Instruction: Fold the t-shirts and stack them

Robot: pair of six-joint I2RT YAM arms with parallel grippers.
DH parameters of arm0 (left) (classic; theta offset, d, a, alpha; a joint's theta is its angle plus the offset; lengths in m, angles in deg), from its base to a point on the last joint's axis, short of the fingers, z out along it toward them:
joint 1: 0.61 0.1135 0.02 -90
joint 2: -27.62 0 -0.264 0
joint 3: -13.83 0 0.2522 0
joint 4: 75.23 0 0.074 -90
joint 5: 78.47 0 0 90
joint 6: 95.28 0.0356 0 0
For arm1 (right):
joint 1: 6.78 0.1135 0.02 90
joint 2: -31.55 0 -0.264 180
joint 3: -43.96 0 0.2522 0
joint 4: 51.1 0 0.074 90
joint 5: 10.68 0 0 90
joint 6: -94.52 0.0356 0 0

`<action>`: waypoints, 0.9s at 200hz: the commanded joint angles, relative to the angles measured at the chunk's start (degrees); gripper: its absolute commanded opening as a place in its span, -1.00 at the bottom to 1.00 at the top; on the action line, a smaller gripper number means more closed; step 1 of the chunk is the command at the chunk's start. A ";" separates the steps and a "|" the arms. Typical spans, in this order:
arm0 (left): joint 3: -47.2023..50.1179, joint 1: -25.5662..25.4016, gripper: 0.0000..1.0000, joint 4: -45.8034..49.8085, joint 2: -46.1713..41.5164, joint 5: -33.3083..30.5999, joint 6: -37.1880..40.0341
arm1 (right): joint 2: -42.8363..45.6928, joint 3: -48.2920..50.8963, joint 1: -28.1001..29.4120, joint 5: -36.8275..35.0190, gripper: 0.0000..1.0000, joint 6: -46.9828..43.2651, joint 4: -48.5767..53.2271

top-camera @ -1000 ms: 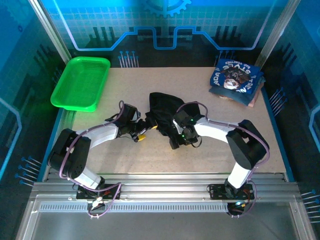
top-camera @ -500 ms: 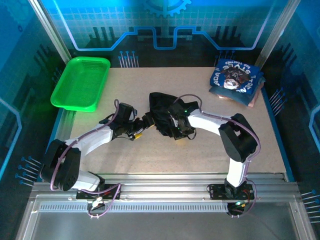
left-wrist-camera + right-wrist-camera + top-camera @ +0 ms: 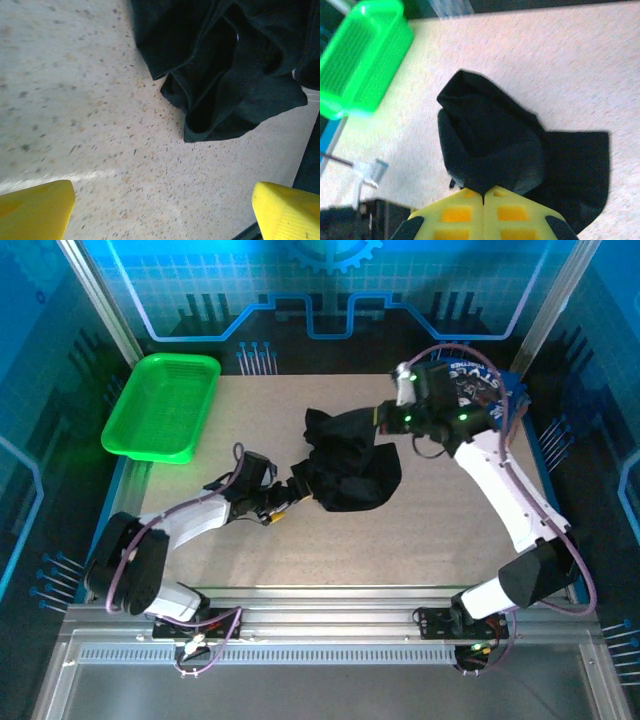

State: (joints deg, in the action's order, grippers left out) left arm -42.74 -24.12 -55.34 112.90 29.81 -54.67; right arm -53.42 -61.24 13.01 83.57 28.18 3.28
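The black t-shirt [image 3: 345,465] lies bunched at the middle of the table [image 3: 420,530]. One edge is pinched in the closed jaws of the right gripper [image 3: 483,191] and, it seems, lifted toward the far right corner, where the folded blue t-shirts [image 3: 480,372] sit. The left gripper [image 3: 292,492] rests just beside the shirt's left edge, jaws wide, holding nothing. A green basket [image 3: 160,405] occupies the far left corner.

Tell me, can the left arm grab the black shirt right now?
Probably yes. The left tool is open close to the shirt, with just bare table between them. The right tool pinches its other end.
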 commanded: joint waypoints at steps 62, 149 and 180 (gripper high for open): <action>-13.15 -3.71 0.64 -3.32 17.01 -1.09 -1.77 | -9.75 -11.40 -8.75 7.69 -1.00 -0.64 1.95; -30.18 -7.86 -0.58 1.86 31.32 3.27 -1.61 | -10.30 -9.36 -13.75 10.79 -1.00 -1.40 1.82; -33.00 -5.96 -1.00 6.90 27.82 0.96 2.14 | -6.89 -5.05 -16.22 12.60 -1.00 -0.69 0.34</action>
State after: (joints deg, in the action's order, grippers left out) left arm -73.17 -31.57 -51.17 144.07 30.86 -56.05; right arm -64.15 -68.80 -1.22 93.42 27.44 4.42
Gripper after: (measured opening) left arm 0.052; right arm 0.048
